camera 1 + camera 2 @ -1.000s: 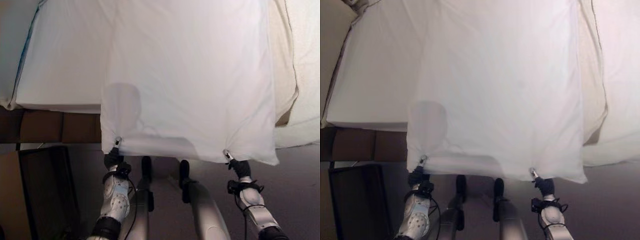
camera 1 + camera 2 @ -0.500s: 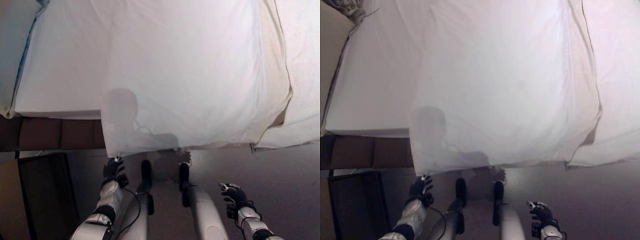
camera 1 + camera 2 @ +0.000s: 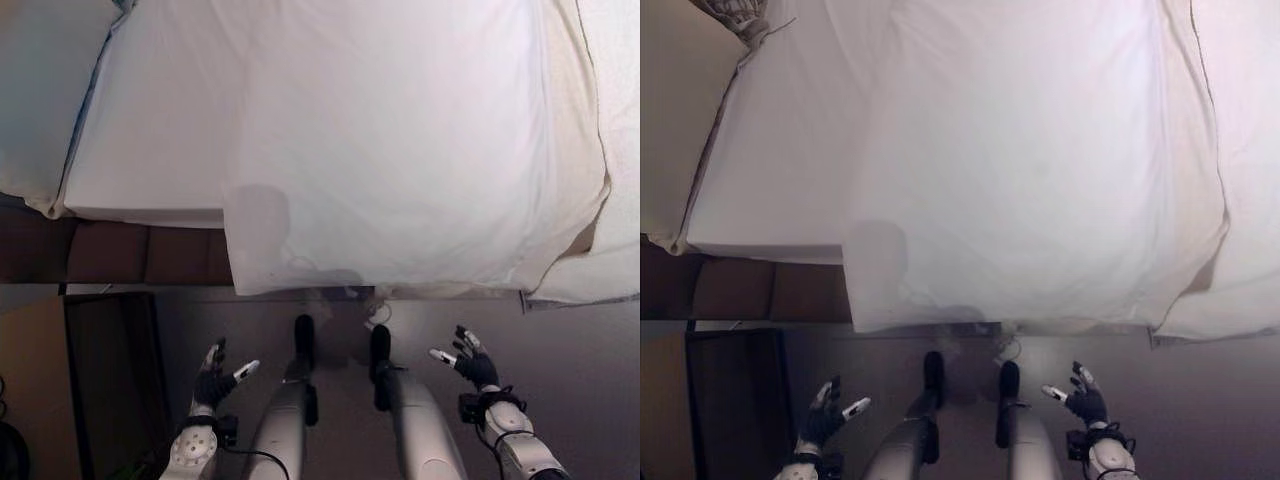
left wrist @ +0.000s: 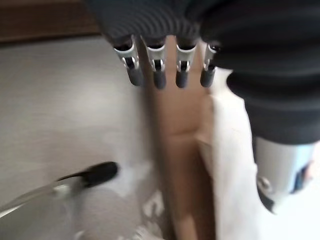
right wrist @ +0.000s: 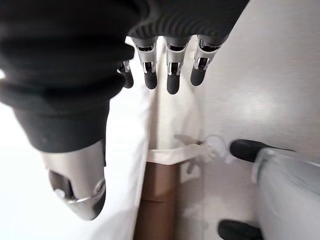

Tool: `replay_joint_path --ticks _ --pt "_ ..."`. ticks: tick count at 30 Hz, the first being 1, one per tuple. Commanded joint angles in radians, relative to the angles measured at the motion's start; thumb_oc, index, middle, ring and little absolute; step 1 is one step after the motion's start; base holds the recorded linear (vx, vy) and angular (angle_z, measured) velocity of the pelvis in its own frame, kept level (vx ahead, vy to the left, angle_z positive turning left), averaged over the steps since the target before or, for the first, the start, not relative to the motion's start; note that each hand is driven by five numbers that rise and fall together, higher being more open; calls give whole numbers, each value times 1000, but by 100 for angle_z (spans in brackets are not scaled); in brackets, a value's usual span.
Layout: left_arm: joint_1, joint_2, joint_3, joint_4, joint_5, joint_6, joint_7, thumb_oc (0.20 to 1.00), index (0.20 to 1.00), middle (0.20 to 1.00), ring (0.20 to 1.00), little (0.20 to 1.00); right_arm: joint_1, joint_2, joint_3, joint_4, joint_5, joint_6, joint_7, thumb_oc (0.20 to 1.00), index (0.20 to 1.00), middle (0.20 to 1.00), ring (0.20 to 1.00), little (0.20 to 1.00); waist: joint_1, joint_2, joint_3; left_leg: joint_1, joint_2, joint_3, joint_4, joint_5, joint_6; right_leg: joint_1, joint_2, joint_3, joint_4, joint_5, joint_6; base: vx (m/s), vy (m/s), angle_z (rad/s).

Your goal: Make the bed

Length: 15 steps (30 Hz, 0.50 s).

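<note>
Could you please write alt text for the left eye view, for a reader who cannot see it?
A white sheet lies spread over the bed, its near edge hanging over the side. Below it, the left hand and the right hand hover open above the floor, apart from the sheet. A pillow lies at the bed's left end.

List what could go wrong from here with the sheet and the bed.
1. The sheet covers only part of the mattress; its left strip is bare, so the bed may end up uneven.
2. Both hands are open and off the cloth: the left robot hand and the right robot hand hang below the sheet's edge, which droops over the bed's side and could slide down.
</note>
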Motion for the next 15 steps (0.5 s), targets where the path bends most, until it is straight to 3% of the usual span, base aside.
replay_joint_path --ticks 1,4,6,8,10,15 --pt "-25 90 -35 -70 -23 -79 -136 1000 1000 1000 1000 1000 -10 -54 18 -70 52 -81 84 1000 1000 1000 1000 1000 -8 -51 -15 20 -41 -6 77 -131 8 113 -84 43 -302 182 151 0 0 0" --pt "-188 170 -157 -167 -163 -75 -299 1000 1000 1000 1000 1000 -115 -105 80 -82 150 -75 177 1000 1000 1000 1000 1000 -17 -52 -19 3 -40 -3 80 -128 4 91 -84 51 -297 182 149 0 0 0" --pt "-244 178 -189 -163 -204 -68 -329 1000 1000 1000 1000 1000 -156 -107 98 -66 195 -61 207 1000 1000 1000 1000 1000 -17 -53 -19 -4 -39 -3 83 -129 3 82 -83 55 -294 182 149 0 0 0" --pt "-414 142 -274 -100 -332 -32 -398 1000 1000 1000 1000 1000 -279 -104 160 -22 280 -30 250 1000 1000 1000 1000 1000 -22 -55 -6 -30 -41 1 100 -128 0 57 -80 59 -283 186 146 -51 -9 -3" --pt "-479 133 -302 -66 -366 -24 -424 1000 1000 1000 1000 1000 -330 -100 181 0 302 -19 268 1000 1000 1000 1000 1000 -24 -57 1 -41 -42 2 108 -129 -2 45 -79 61 -276 186 145 -43 -10 -1" --pt "-695 49 -345 66 -455 5 -424 1000 1000 1000 1000 1000 -489 -70 214 44 362 -7 246 1000 1000 1000 1000 1000 -30 -60 43 -118 -37 6 166 -133 -9 -37 -71 61 -207 169 143 -50 -4 2"
